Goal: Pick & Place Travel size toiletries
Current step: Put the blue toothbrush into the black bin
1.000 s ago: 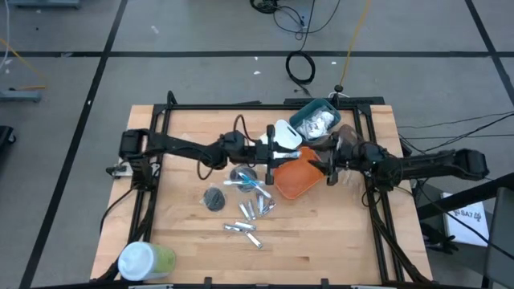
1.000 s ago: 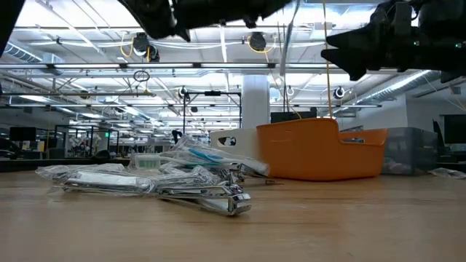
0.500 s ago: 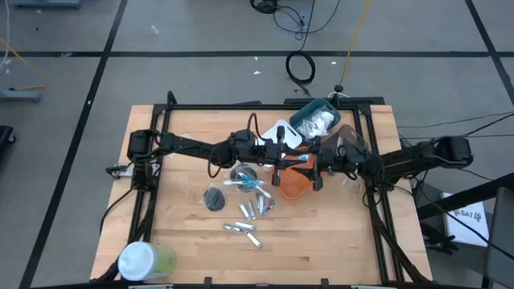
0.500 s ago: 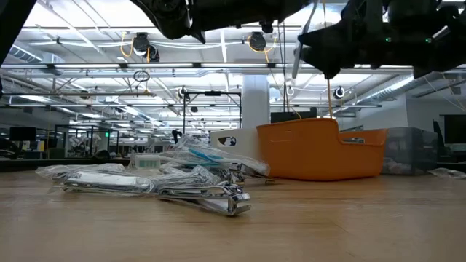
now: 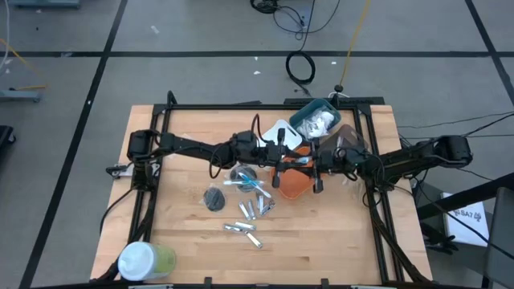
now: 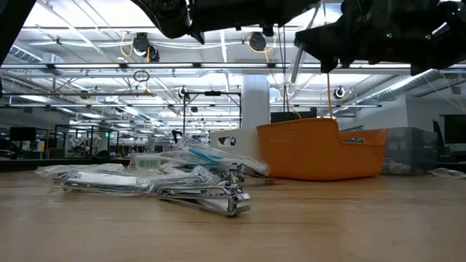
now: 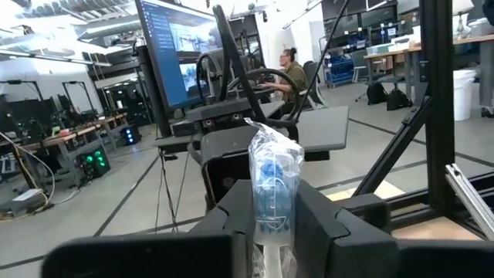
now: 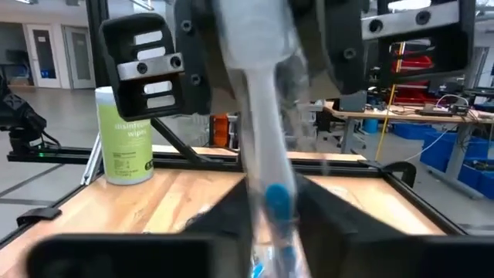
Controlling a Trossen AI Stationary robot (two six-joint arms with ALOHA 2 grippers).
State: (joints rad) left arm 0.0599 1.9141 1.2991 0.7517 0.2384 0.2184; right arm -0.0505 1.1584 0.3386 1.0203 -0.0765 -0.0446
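Both tools met in mid-air above the orange bin (image 5: 291, 183), near the middle of the surface (image 5: 193, 233). My left tool (image 7: 272, 224) was clamped on a clear-wrapped blue-white stick (image 7: 272, 197), holding it out toward the other arm. My right tool (image 8: 266, 208) had its fingers closing around the far end of the same stick, so both of us gripped it at once. The rest of the toiletries, silver nail clippers, more wrapped sticks (image 5: 245, 183) and a dark grey disc (image 5: 214, 197), lay in a loose pile on the wood just beside the orange bin.

As I judged it, the handover was the risk. If my left tool let go before the right one had a firm hold, the slick wrapper could slide out and the stick might fall beside the bin rather than into it. Pulling while both still gripped could tear the wrapper or twist the stick askew.
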